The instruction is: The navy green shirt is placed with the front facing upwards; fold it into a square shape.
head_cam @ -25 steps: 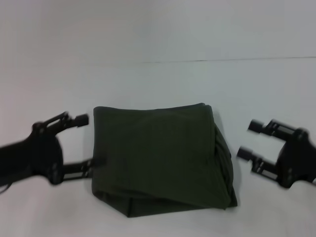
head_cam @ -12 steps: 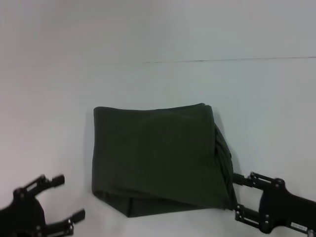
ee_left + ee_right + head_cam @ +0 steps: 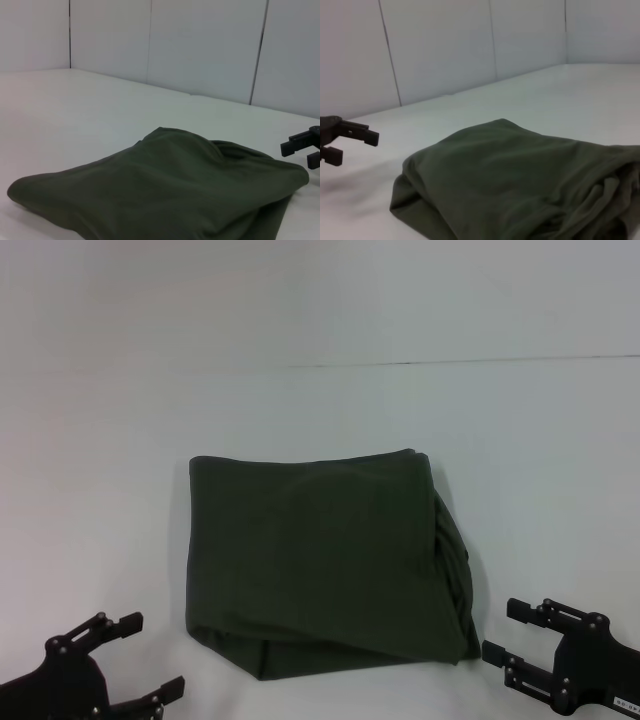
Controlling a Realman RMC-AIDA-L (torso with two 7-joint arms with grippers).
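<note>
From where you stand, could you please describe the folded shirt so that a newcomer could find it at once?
On the white table, look at the middle, between the left gripper and right gripper, both with open jaws. The dark olive-green shirt lies there folded into a rough square. It is the only cloth, bunched along its right edge.

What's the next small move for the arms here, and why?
Probably none on the cloth: keep both arms low and clear. The navy green shirt already lies as a roughly square bundle on the white table. The left gripper and right gripper sit open at the near corners, touching nothing. Bunched folds on its right edge might merit a light tuck.
</note>
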